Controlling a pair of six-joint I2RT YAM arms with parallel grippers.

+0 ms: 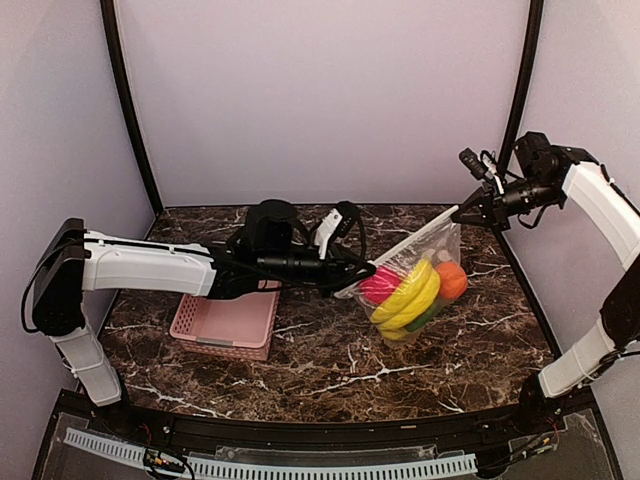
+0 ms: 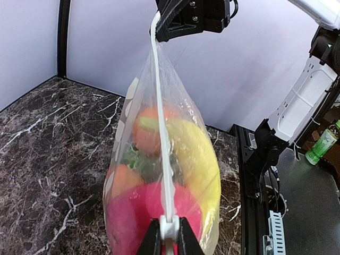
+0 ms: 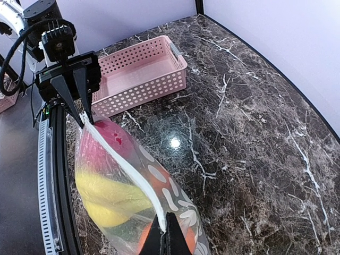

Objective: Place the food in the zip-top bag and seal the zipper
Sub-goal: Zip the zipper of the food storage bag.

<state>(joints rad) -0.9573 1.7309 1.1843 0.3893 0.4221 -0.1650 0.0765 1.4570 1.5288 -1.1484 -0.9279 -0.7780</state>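
Note:
The zip-top bag (image 1: 432, 243) hangs above the table, stretched between both grippers. Inside sits the food: a magenta piece (image 1: 377, 284), yellow banana (image 1: 408, 294), orange (image 1: 452, 280) and a green piece (image 1: 424, 319). The zipper (image 2: 161, 127) runs as a taut white strip from one gripper to the other. My left gripper (image 2: 169, 236) is shut on the white slider at the zipper's lower end. At the strip's upper end (image 3: 159, 212), my right gripper (image 3: 169, 236) is shut on the zipper. In the top view the left gripper (image 1: 355, 272) is lower than the right gripper (image 1: 456, 215).
A pink slotted basket (image 1: 225, 322) stands on the marble table under the left arm, showing nothing inside in the right wrist view (image 3: 139, 74). A green bottle (image 2: 323, 144) sits off the table's front edge. Purple walls enclose the back and sides.

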